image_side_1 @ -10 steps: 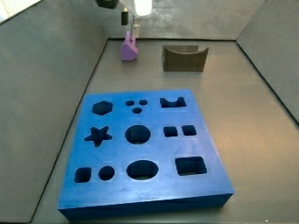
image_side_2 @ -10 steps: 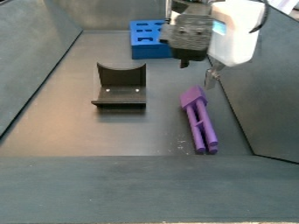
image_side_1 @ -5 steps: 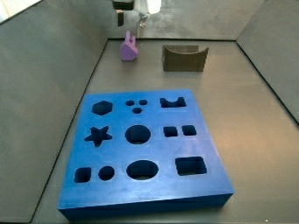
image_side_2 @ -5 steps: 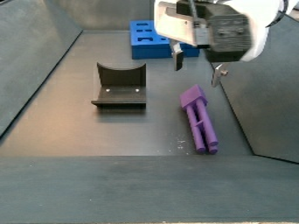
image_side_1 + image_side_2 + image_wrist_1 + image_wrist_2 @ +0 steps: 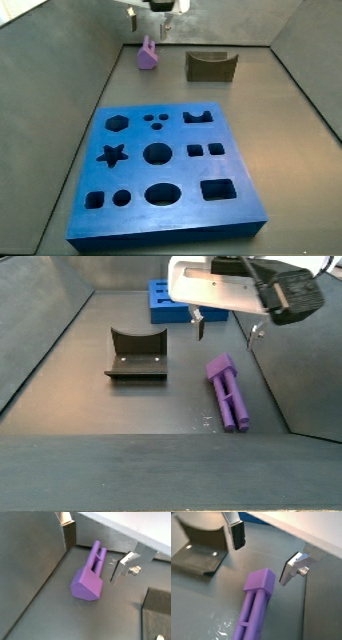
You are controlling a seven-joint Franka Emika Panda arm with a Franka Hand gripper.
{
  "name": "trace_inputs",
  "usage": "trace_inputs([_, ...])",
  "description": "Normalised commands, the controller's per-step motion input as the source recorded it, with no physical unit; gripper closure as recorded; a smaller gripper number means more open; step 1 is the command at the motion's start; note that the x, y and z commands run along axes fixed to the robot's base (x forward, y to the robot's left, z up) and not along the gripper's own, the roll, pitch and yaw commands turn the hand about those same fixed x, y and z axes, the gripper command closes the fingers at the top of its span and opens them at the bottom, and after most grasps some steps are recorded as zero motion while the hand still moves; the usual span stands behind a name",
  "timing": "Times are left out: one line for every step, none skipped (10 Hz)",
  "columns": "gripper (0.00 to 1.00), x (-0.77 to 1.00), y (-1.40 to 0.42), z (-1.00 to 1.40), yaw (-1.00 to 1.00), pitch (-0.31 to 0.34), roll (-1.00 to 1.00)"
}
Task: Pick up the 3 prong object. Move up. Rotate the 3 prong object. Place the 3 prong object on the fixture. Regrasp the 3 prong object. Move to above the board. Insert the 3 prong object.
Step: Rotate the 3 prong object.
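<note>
Purple 3 prong object (image 5: 89,576) lies flat on the floor; gripper (image 5: 264,553) above, jaws spread, empty.

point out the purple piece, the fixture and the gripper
purple piece (image 5: 227,391), side view, middle of its long body
fixture (image 5: 210,67), side view, front face below the notch
gripper (image 5: 264,551), wrist view, open gap midway between the fingertips, above the piece

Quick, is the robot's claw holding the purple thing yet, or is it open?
Gripper: open, holding nothing. It hangs above the 3 prong object, which lies on the floor between and below the fingers, untouched.
</note>
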Motion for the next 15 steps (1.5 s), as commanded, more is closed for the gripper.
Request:
trace_inputs([0.0, 0.04, 0.0, -0.03, 1.0, -0.034, 0.01])
trace_inputs([0.0, 0.04, 0.0, -0.03, 1.0, -0.041, 0.01])
trace_inputs([0.0, 0.04, 0.0, -0.03, 1.0, -0.05, 0.02])
trace_inputs([0.0, 0.04, 0.0, -0.03, 0.95, -0.059, 0.02])
trace_inputs([0.0, 0.04, 0.0, -0.03, 0.63, -0.059, 0.02])
trace_inputs([0.0, 0.04, 0.0, -0.04, 0.42, -0.058, 0.02])
trace_inputs([0.0, 0.04, 0.0, -0.04, 0.31, -0.057, 0.02])
trace_inputs([0.0, 0.0, 0.0, -1.0, 0.0, 0.0, 0.0])
trace_inputs([0.0, 0.0, 0.0, -1.0, -0.04, -0.003, 0.0])
trace_inputs([0.0, 0.01, 0.0, -1.0, -0.05, -0.021, -0.01])
trace_inputs([0.0, 0.02, 0.0, -1.0, -0.04, -0.027, -0.02])
trace_inputs([0.0, 0.03, 0.0, -1.0, -0.02, -0.03, -0.04])
trace_inputs([0.0, 0.03, 0.0, -1.0, -0.01, -0.03, -0.05])
trace_inputs([0.0, 0.05, 0.01, -0.88, 0.01, -0.03, -0.07])
trace_inputs([0.0, 0.05, 0.01, -0.79, 0.01, -0.031, -0.08])
